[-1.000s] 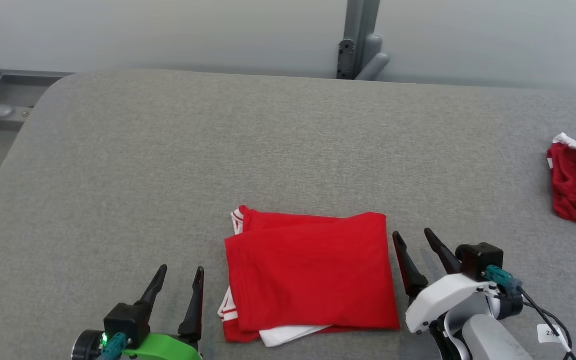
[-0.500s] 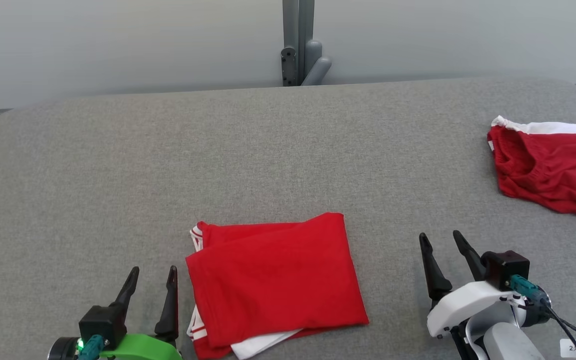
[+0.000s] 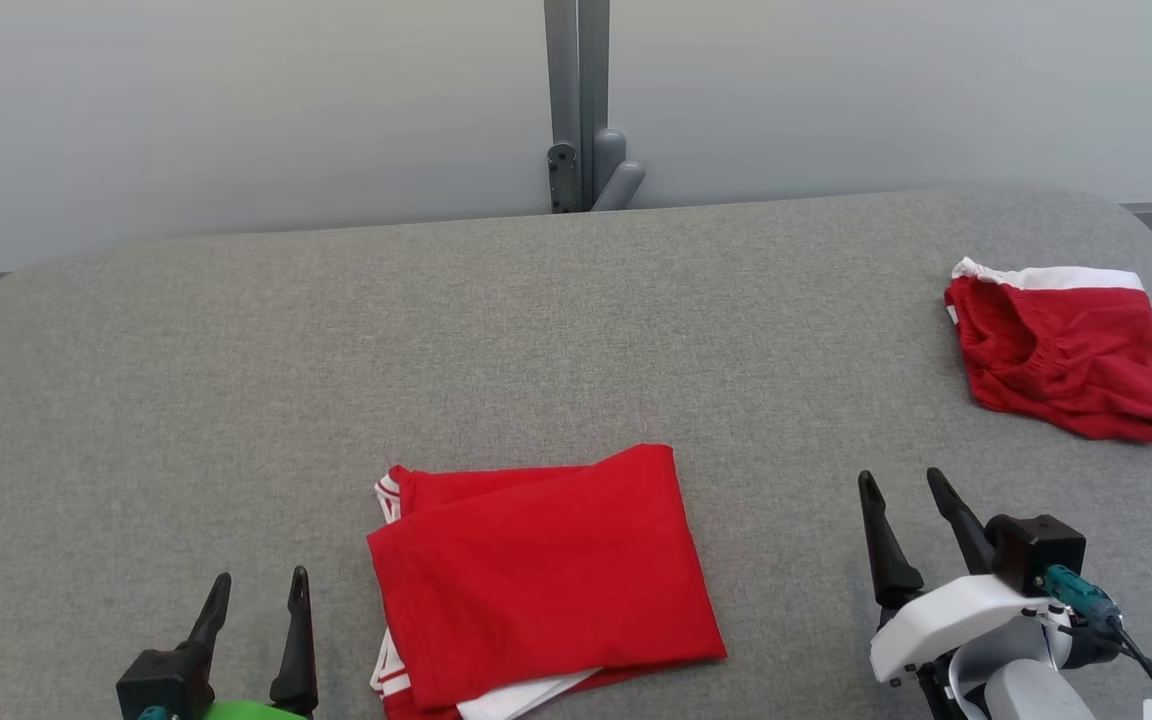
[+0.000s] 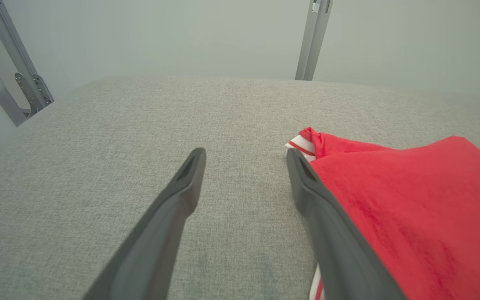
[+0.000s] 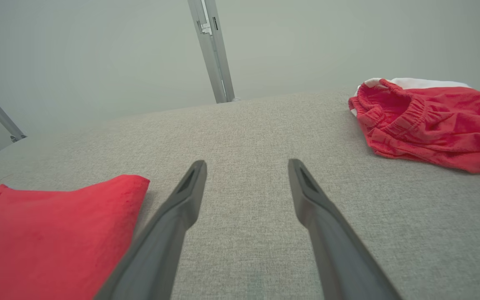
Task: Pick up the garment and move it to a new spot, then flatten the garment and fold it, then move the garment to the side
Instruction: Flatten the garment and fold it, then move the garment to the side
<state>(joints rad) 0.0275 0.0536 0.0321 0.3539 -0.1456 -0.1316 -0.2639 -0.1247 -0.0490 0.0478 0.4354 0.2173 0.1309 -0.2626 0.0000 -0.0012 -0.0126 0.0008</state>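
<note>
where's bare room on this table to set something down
Widest patch: the left and back of the table, from the folded garment to the far edge. Also free: the strip between garment and red shorts. Tightest at the front, where the left gripper and right gripper flank the garment.

Head camera has swung right and tipped up: grey post [image 3: 576, 100] sits nearer mid-frame, and the second red garment [image 3: 1066, 360], earlier cut by the frame edge, shows whole. Right gripper [image 3: 901, 476], before just beside the folded garment [image 3: 536, 570] at its right edge, now stands well apart. Left gripper [image 3: 262, 575] has drawn back from the left edge, lower in frame.
</note>
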